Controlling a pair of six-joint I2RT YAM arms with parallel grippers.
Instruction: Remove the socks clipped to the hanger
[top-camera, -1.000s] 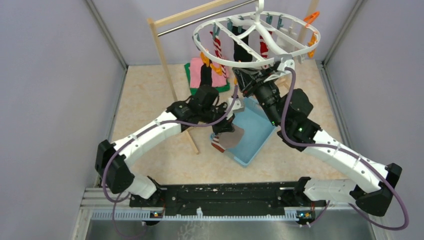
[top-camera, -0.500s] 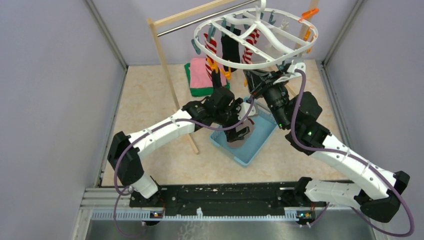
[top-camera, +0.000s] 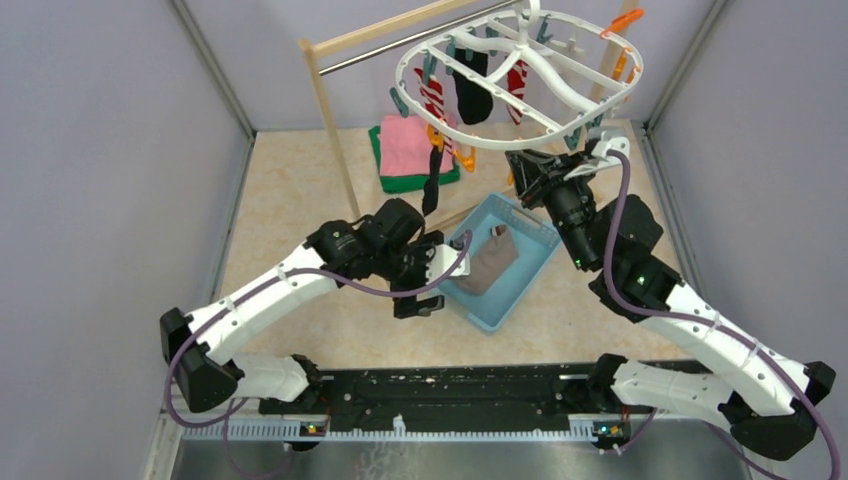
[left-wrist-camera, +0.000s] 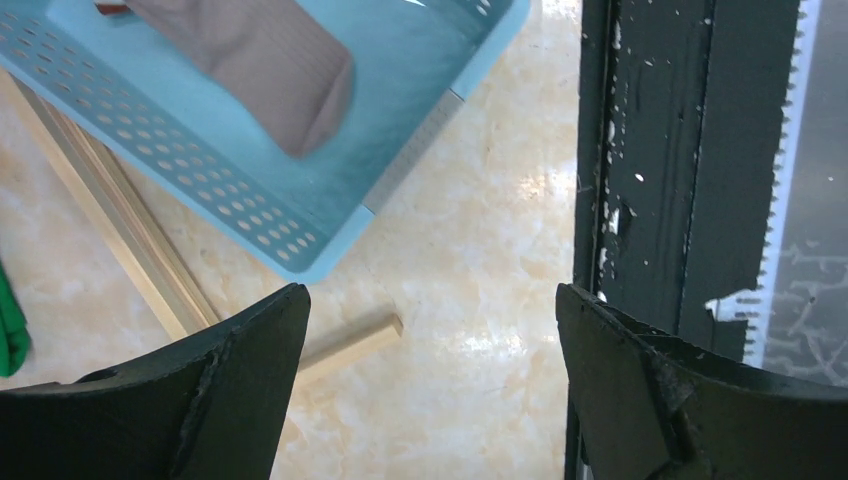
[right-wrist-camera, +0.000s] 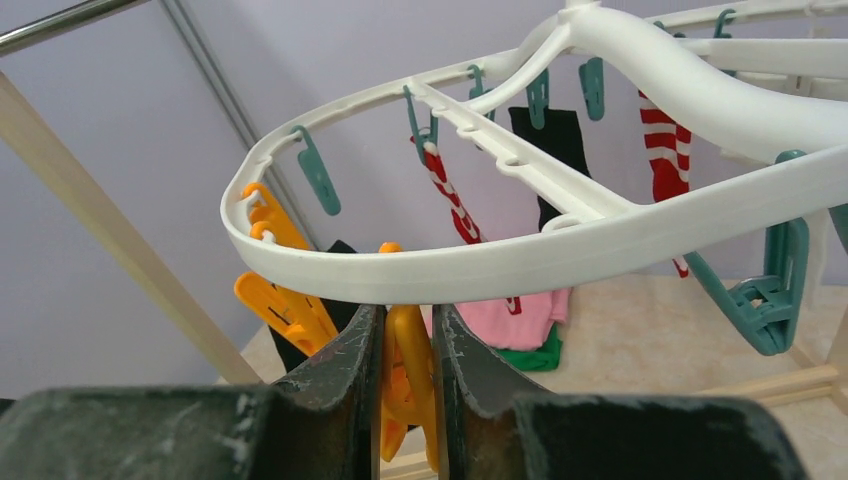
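Observation:
The white oval hanger (top-camera: 560, 125) hangs from the rack bar, tilted. Clipped to it are two red-and-white striped socks (top-camera: 435, 95) (right-wrist-camera: 455, 200) and a black sock (top-camera: 472, 85) (right-wrist-camera: 550, 140). Another black sock (top-camera: 432, 185) dangles lower from an orange clip. My right gripper (top-camera: 522, 168) (right-wrist-camera: 408, 340) reaches up under the near rim (right-wrist-camera: 500, 265) and is shut on an orange clip (right-wrist-camera: 410, 350). A grey sock (top-camera: 490, 262) (left-wrist-camera: 270, 60) lies in the blue basket (top-camera: 530, 265) (left-wrist-camera: 250, 190). My left gripper (top-camera: 420, 290) (left-wrist-camera: 430, 330) hangs open and empty over the floor beside the basket's near corner.
The wooden rack's post (top-camera: 335, 130) and its foot (left-wrist-camera: 120, 240) stand left of the basket. Folded pink and green cloths (top-camera: 410, 150) (right-wrist-camera: 510, 315) lie behind. Grey walls close in both sides, and the black base rail (left-wrist-camera: 660, 200) runs along the near edge.
My left gripper has opened, left the grey sock in the basket and drawn back toward the near left. The hanger and my right gripper have swung slightly right.

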